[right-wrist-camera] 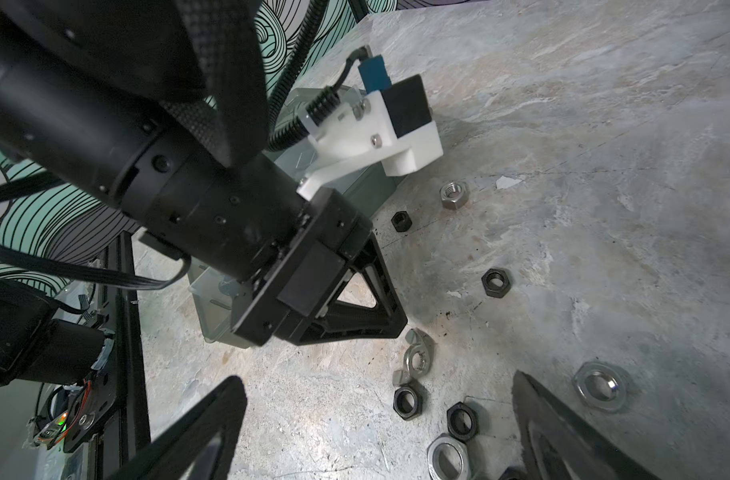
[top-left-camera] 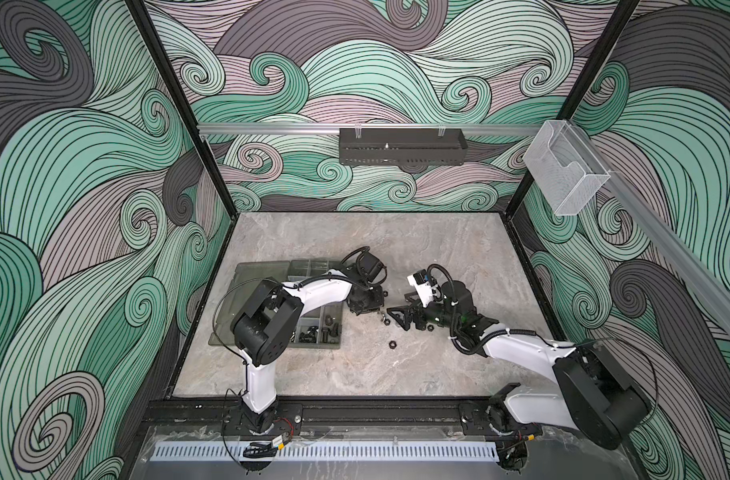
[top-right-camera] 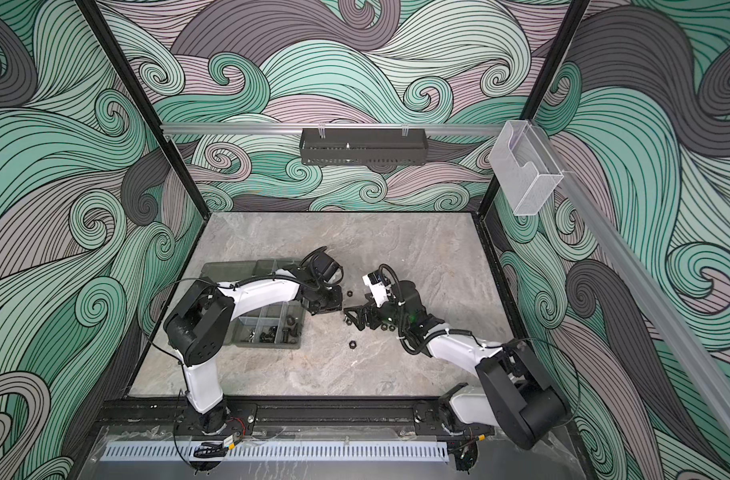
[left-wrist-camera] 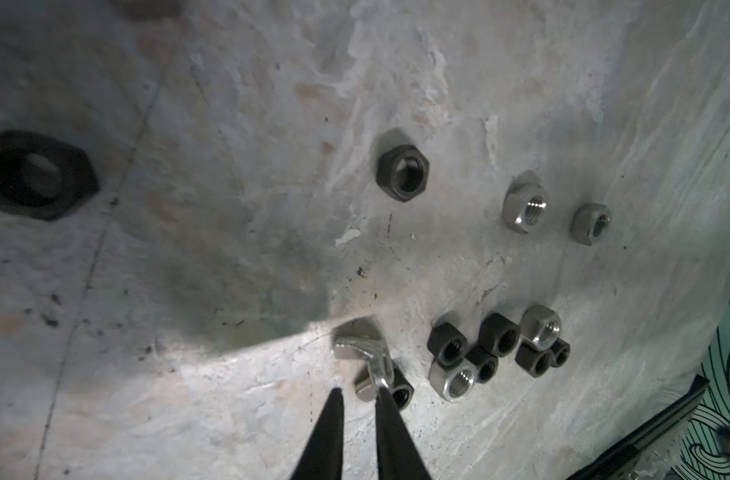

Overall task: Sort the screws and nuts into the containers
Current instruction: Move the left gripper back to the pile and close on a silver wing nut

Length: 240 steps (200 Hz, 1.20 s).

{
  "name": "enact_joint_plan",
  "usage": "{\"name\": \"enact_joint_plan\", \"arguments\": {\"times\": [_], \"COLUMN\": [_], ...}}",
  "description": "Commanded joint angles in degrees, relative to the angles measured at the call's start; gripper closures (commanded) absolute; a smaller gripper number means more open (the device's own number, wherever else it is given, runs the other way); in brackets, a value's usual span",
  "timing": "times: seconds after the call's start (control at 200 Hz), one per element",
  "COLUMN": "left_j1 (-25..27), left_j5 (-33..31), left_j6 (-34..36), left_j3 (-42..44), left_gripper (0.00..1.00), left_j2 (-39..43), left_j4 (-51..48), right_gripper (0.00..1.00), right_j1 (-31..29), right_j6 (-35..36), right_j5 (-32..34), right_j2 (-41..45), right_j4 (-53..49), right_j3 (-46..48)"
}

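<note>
Loose nuts lie on the stone table between my two grippers: a silver winged nut (left-wrist-camera: 361,353) (right-wrist-camera: 417,353), a cluster of black and silver hex nuts (left-wrist-camera: 496,353), and single black nuts (left-wrist-camera: 402,170) (top-left-camera: 392,344). My left gripper (left-wrist-camera: 359,390) (top-left-camera: 369,309) points down at the winged nut. Its fingers stand a narrow gap apart with bare table between them, and one fingertip (left-wrist-camera: 382,390) touches the nut's wing. My right gripper (right-wrist-camera: 375,378) (top-left-camera: 396,303) is wide open low over several nuts. The containers are compartments of the organizer box (top-left-camera: 313,343) (top-right-camera: 271,345). Small dark pieces lie in them, and I cannot pick out the screws.
The box's lid (top-left-camera: 255,270) lies open toward the back left. A black perforated tray (top-left-camera: 400,145) hangs on the back wall rail and a white mesh holder (top-left-camera: 566,170) on the right rail. A large silver nut (right-wrist-camera: 600,384) sits beside my right finger.
</note>
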State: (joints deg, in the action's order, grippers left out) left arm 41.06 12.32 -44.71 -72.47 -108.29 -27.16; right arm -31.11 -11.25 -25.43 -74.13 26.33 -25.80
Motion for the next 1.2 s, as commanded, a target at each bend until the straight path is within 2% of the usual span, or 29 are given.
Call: {"name": "enact_joint_plan", "arguments": {"times": [0.0,0.16,0.625,0.926,1.196], "left_j1": [0.6,1.4,2.0,2.2,2.2], "left_j5": [1.6,1.3,0.7,-0.2,-2.2], "left_j6": [-1.4,-1.0,-1.3,-2.8,-0.4], "left_j3": [-3.1,-4.6,-5.8,-3.1,-8.4], "left_gripper": [0.80,0.78,0.76,0.76,0.76], "left_j2": [-2.0,-2.8,-4.2,-3.9,-7.4], "left_j4": [-0.1,-2.2,-5.3,-2.7,-7.2], "right_gripper": [0.01,0.01,0.01,0.01,0.01], "right_j1": [0.3,0.3,0.3,0.3,0.3], "right_j6": [-0.4,-0.8,0.2,-0.6,0.6], "right_j5": [0.8,-1.1,-0.2,-1.7,-0.8], "right_j2": [0.7,-0.5,2.7,2.7,3.6], "right_j4": [0.6,0.5,-1.2,-0.2,-0.9], "right_j3": [0.7,-0.6,-0.1,0.1,0.0]}}
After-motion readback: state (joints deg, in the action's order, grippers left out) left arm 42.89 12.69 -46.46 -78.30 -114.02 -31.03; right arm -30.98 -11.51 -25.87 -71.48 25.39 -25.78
